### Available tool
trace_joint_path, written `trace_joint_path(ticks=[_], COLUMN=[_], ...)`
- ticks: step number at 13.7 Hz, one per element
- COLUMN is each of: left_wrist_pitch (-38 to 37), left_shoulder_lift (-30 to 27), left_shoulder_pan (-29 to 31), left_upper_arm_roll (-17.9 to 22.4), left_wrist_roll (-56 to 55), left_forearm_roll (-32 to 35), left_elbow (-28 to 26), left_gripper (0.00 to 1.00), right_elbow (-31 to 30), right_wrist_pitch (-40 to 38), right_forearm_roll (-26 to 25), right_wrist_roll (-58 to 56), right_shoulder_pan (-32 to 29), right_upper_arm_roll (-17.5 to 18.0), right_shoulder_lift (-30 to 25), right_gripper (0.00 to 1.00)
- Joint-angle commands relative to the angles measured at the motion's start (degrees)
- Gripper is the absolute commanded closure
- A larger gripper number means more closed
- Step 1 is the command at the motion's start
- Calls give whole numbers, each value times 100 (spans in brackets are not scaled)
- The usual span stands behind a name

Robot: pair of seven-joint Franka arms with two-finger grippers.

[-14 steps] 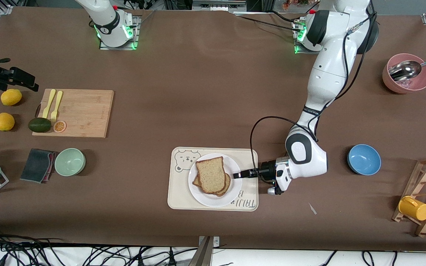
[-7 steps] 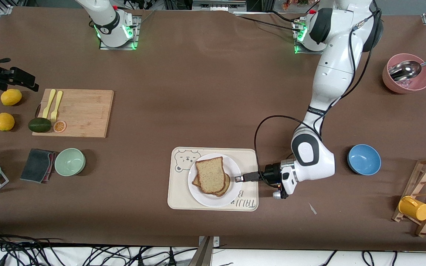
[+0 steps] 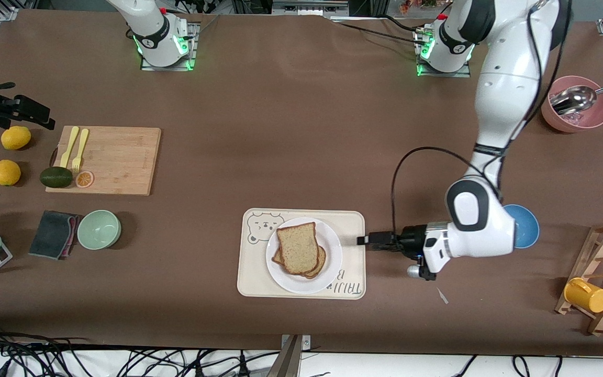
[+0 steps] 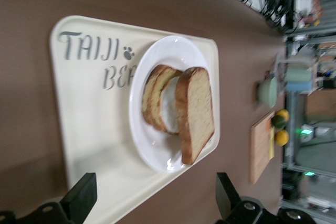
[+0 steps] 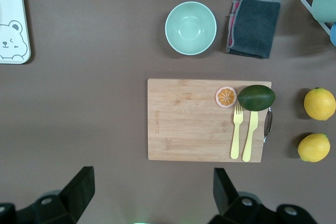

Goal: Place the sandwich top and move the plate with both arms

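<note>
The sandwich top (image 3: 298,246) already lies on the darker slice and egg, the stack sitting on the plate (image 3: 333,262), which rests on the cream bear tray (image 3: 252,272) near the front-camera edge of the table (image 3: 280,131). So the placing looks done; nothing more is, by my judgement, left to do with the plate. The left gripper (image 3: 363,240) hangs low just at the tray's edge toward the left arm's end, its fingers (image 4: 80,200) spread and holding nothing, with plate and sandwich in line ahead of it. The right gripper (image 5: 149,195) waits high over the wooden cutting board (image 5: 189,119), fingers released too, well apart from the plate. Neither gripper touches the plate now.
</note>
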Motion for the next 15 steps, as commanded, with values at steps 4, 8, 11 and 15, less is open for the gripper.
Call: trace_joint_path(ticks=[4,8,11,15], left_wrist_pitch=[-1062,-1977,-2163,-2373], left_shoulder_lift=[-1435,-2218,-2597,-3124], left_shoulder_pan=[345,601,698,908], left_upper_arm_roll=[18,35,53,45], left_wrist_roll=[-990,-1420,-1720,-1624], left_forearm_roll=[2487,3554,4343,5111], left_elbow=[-549,-548,-540,-549], left_gripper=[0,0,0,0], right_elbow=[-85,-85,-85,-85], right_wrist_pitch=[54,54,54,54], right_forearm_roll=[-3,-3,-3,-3], right_wrist_roll=[58,58,58,58], right_shoulder_pan=[-5,-5,-5,-5], right_upper_arm_roll=[23,23,23,23], right_shoulder_lift=[-82,-82,-82,-82], right_gripper=[0,0,0,0])
